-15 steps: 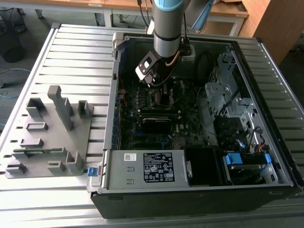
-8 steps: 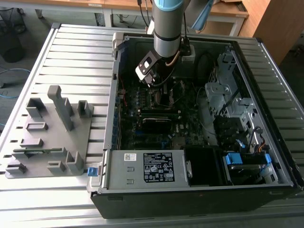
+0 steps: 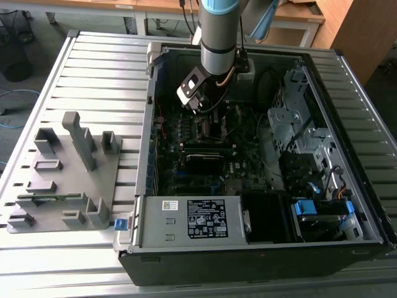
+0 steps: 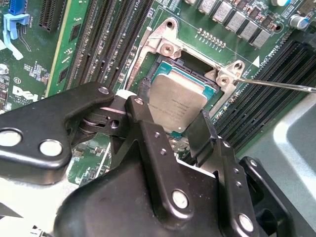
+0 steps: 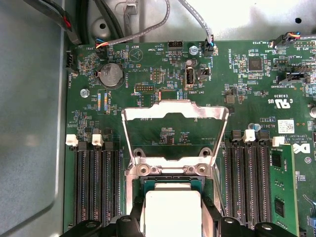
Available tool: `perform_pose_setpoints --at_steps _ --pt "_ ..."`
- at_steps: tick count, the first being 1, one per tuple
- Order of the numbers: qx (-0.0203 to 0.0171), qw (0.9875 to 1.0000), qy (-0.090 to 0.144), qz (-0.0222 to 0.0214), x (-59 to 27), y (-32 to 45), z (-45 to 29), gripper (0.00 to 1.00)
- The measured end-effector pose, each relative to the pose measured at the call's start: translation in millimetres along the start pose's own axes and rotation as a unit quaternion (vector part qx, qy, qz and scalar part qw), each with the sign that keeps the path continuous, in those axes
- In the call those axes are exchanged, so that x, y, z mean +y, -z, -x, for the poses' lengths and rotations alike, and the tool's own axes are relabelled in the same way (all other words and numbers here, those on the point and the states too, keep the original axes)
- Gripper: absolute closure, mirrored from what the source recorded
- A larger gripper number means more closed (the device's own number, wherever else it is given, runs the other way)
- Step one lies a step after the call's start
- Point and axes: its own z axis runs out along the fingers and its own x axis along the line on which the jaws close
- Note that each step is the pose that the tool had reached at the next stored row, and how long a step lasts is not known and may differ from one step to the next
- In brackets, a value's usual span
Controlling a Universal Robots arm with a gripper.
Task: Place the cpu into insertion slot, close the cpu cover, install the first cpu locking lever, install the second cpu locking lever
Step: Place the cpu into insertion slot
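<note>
Currently gripper (image 4: 174, 105) jaws grasp cpu (image 4: 178, 96) btwn them, over insertion slot (image 4: 169, 67); cpu cover (image 5: 148, 112) flipped open.

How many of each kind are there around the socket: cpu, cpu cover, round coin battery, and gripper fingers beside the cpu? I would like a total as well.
cpu: 1
cpu cover: 1
round coin battery: 1
fingers: 2
Total: 5

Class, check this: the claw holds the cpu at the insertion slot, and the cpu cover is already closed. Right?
No. In the first wrist view the cpu cover stands open, swung back from the insertion slot; the claw does hold the cpu there.
</note>
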Motion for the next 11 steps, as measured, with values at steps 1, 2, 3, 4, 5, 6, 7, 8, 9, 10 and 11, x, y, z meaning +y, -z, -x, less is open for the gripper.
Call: perform_pose_setpoints --at_steps 1,2,3,4,5,6,7,8,9,10,11 --pt "0.0000 1.0000 0.000 0.0000 0.0 0.0 0.0 0.46" --pt "0.0000 1.0000 0.000 0.0000 0.0 0.0 0.0 0.46" --pt "0.0000 1.0000 0.000 0.0000 0.0 0.0 0.0 0.46" --pt "0.0000 1.0000 0.000 0.0000 0.0 0.0 0.0 0.46" --pt "0.0005 1.0000 0.000 0.0002 0.0 -0.3 -0.1 0.46" --pt "0.0007 1.0000 0.000 0.0002 0.1 -0.5 -0.2 0.45" --pt "0.0005 1.0000 0.000 0.0003 0.1 -0.5 -0.2 0.39" --pt "0.0003 1.0000 0.000 0.0002 0.0 -0.3 -0.1 0.39" --pt "0.0001 1.0000 0.000 0.0000 0.0 -0.1 0.0 0.33" --pt "0.0001 1.0000 0.000 0.0000 0.0 -0.1 0.0 0.33" --pt "0.0000 1.0000 0.000 0.0000 0.0 -0.1 0.0 0.33"
